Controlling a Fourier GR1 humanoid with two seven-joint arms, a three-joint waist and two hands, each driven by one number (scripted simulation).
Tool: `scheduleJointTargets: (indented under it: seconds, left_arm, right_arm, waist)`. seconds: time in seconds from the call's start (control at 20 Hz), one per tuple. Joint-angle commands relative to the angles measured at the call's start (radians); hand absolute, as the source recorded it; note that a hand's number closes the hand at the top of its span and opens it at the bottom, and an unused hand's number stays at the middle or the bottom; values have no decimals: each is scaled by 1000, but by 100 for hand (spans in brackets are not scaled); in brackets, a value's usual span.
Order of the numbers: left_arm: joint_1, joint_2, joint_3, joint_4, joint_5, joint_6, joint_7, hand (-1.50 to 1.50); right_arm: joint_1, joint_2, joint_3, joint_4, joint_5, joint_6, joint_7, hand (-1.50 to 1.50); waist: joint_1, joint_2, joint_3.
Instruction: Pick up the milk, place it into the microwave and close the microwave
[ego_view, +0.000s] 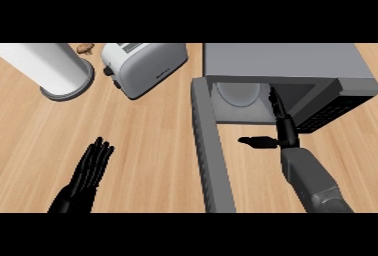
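Right hand (286, 134) open: fingers straight, pointing into the microwave's cavity, thumb stuck out sideways toward the door. It holds nothing I can see. Fingertips lie along the cavity's right side; can't tell whether they touch anything.

Milk: not visible. It's not on the table (148, 150) and not in either hand. The only thing showing inside the microwave (284, 60) is a pale round plate (240, 94) at the cavity's back left. The microwave's roof hides the rest, so if the milk is in there, it's under that. Can't confirm.

Progress, my read: an empty open hand in the cavity mouth and no milk outside means pick and place are probably done. Likely, not verified.

Left to do: pull the right hand clear of the cavity, then shut the door (208, 150). The door is swung fully out from the microwave's front left corner toward the robot, just left of the right forearm. That forearm sits in the door's closing path, so it has to come out first.

Left hand (87, 170) is open, fingers up, resting well left of the door and touching nothing.

Toaster (144, 67) is just left of the microwave, paper towel roll (44, 62) further left. Both are outside the door's path.
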Motion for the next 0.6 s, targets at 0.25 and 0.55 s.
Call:
scheduleJointTargets:
  seconds: [0.25,0.55]
  left_arm:
    - [-34,-16,-61,2,16,-48,49,-150]
    - [-76,26,-49,89,-46,-74,51,150]
  right_arm:
    - [162,1,-26,-85,-85,318,-102,-150]
    - [309,-26,5,-242,-110,411,-107,-150]
  waist:
    - [-39,-8,0]
    - [-47,-10,-1]
